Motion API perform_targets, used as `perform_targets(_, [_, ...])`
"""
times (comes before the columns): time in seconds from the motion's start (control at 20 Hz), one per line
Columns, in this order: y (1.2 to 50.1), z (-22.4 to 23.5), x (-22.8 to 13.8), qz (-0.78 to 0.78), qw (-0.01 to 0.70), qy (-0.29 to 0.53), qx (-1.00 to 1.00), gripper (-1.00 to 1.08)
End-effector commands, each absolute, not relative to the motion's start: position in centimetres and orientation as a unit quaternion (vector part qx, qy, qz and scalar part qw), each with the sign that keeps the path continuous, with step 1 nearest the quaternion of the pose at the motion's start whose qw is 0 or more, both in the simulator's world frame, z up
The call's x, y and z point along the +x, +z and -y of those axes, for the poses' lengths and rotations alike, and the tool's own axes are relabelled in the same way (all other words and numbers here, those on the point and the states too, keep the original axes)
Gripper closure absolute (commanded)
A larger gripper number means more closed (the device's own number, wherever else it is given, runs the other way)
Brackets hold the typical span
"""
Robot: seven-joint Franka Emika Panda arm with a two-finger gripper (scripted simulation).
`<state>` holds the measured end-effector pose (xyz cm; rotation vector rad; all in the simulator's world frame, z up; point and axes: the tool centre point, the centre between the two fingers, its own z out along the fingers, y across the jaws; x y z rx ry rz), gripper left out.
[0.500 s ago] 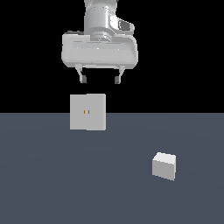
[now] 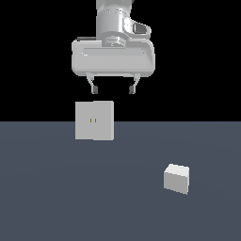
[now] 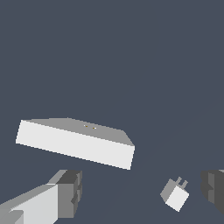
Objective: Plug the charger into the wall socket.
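Observation:
The charger [image 2: 176,178] is a small white cube lying on the grey floor at the exterior view's right. In the wrist view the charger [image 3: 175,195] shows two short prongs on one face. The wall socket [image 2: 94,120] is an upright white square plate with two yellowish slots, at the exterior view's left of centre. In the wrist view the wall socket [image 3: 76,142] is seen from above. My gripper [image 2: 113,88] hangs high above the floor, open and empty, just above and to the right of the socket. Its fingers [image 3: 65,192] frame the wrist view.
The grey floor [image 2: 56,197] spreads around both objects. A black background lies behind the socket and the arm.
The gripper has moved a little to the right and down. The charger and socket have not moved.

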<state>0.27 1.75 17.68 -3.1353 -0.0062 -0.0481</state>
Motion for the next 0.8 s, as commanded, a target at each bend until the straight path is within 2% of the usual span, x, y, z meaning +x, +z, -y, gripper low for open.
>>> perform_targets(0.0, [16.8, -0.7, -0.3, -0.019, 0.002, -0.015, -1.000, -0.92])
perform_targets(0.75, [8.7, 7.4, -8.5, -0.227, -0.004, -0.014, -0.974, -0.92])
